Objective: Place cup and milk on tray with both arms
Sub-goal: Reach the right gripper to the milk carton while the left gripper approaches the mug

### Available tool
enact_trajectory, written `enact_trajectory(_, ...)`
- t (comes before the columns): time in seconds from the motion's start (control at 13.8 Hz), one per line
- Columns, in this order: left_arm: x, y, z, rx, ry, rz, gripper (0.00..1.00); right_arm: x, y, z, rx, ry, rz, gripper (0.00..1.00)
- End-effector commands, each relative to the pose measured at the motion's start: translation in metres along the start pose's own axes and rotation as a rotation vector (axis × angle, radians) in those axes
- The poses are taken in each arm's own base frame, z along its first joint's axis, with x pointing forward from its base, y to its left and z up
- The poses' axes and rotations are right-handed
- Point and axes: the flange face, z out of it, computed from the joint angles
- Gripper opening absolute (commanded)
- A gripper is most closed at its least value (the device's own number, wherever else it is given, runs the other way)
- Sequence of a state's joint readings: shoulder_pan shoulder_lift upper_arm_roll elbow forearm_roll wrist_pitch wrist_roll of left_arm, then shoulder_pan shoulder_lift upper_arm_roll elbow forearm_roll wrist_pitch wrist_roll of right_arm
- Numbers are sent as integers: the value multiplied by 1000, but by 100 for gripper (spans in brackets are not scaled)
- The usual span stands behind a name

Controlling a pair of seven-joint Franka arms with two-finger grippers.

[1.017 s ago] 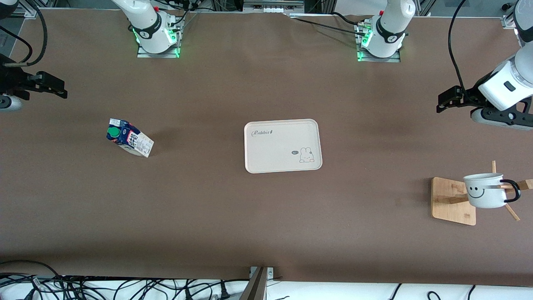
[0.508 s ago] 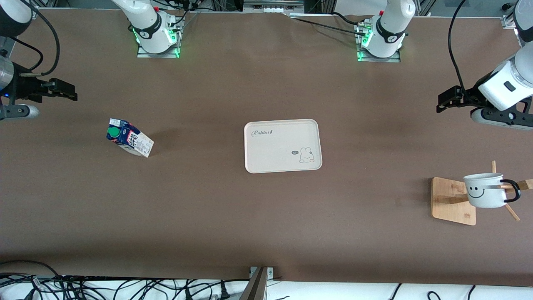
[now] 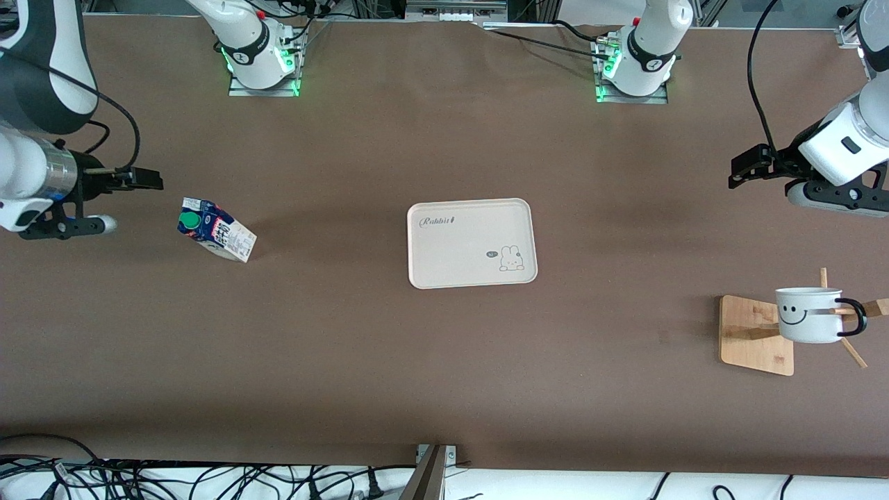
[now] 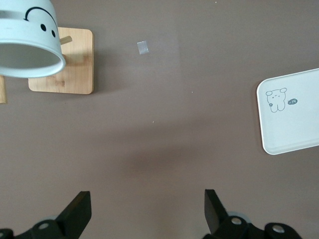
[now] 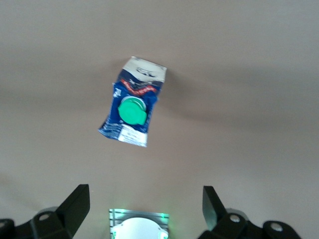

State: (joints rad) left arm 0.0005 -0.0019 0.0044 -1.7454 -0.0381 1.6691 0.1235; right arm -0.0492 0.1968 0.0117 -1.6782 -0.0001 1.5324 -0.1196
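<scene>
Here, in order: right gripper (image 3: 142, 178), fingers spread and empty, over the table (image 3: 347, 347) just beside the milk (image 3: 215, 229); milk standing at the right arm's end; tray (image 3: 472, 243) mid-table, bare; left gripper (image 3: 746, 169), fingers spread and empty, over the table at the left arm's end; cup (image 3: 809, 316) hanging on a wooden stand (image 3: 753, 337), nearer the camera.

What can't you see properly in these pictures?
- Cup: front view shows no peg tip inside its handle, which hides it.
- Cup: left wrist view's edge cuts it off.
- Milk: right wrist view blurs its labels.
- Tray: left wrist view's edge cuts it off.
</scene>
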Motion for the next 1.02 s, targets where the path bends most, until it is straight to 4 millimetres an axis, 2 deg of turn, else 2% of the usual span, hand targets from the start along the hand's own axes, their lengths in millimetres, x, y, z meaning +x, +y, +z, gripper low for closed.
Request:
enact_trajectory(0.0, 1, -3, 7, -2, -10, -13, 100, 10, 0, 14, 44, 16, 28, 100)
enact_trajectory(0.22, 2, -3, 15, -3, -20, -16, 100, 23, 2, 46, 42, 33, 99, 100)
enact_trajectory(0.36, 1, -5, 40, 2, 16, -25, 100, 30, 3, 60, 41, 37, 102, 100)
enact_trajectory(0.51, -1, -17, 60, 16, 126, -43, 100, 36, 1, 73, 44, 48, 101, 100)
enact_trajectory(0.65, 3, -24, 80, 32, 228, -47, 100, 39, -9, 78, 48, 57, 170, 100)
enact_trajectory(0.73, 5, -28, 83, 42, 289, -48, 100, 39, -16, 79, 46, 55, 176, 100)
enact_trajectory(0.94, 10, -30, 85, 62, 388, -46, 100, 40, -17, 81, 46, 54, 173, 100)
